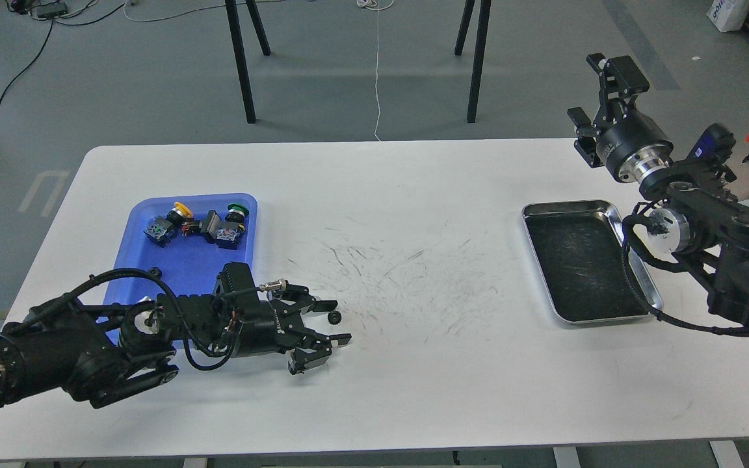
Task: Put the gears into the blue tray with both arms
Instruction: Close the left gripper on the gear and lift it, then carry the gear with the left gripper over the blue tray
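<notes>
Gears first: one tiny black gear (pixel 334 317) lies on the white table (pixel 413 390) in the lower left of the frame, right at the tip of the upper finger of my left gripper (pixel 335 323); whether it touches the finger I cannot tell. A second small dark disc (pixel 153 271) sits on the floor of the blue tray (pixel 147 221), near its lower left part, though it is too small to be sure it is a gear. My left gripper is spread, grasping nothing, its fingers pointing right just past the tray's right rim. The tray's upper part holds push buttons (pixel 202 224) with yellow and green caps. Wide scuffed tabletop stretches from my left gripper across the middle of the frame to the steel tray (pixel 530 214) at the right. My right gripper (pixel 592 97) is raised at the upper right, beyond the table's far edge, released and holding nothing.
</notes>
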Available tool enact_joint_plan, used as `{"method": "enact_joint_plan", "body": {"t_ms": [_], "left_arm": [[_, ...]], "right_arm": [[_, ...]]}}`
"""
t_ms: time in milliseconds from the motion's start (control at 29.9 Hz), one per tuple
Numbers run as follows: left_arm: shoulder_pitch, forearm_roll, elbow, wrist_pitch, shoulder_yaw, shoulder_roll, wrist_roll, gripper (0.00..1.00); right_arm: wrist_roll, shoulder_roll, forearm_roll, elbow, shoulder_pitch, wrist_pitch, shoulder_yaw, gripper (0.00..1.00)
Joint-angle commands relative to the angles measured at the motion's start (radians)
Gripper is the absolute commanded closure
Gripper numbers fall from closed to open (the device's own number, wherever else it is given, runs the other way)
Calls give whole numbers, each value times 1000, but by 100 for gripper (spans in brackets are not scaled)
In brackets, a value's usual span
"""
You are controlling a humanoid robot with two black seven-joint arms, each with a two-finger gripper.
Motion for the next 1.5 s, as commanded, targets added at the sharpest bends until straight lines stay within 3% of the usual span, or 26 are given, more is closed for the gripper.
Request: {"method": "enact_joint_plan", "body": {"t_ms": [0,234,669,969,1471], "left_arm": [[5,15,9,15,1,1,0,44],[10,47,26,53,4,2,0,53],[15,47,40,73,6,-1,0,81],[15,47,40,89,6,-2,0,87],[-86,-82,43,81,-8,8,0,86]], "right_arm": [[1,-1,-1,0,2,0,-1,1],[1,-1,0,0,3,0,-1,1],[1,-1,0,0,5,-2,-1,1],[1,-1,0,0,3,-2,-1,1],[1,1,0,6,-12,-2,-1,1]]}}
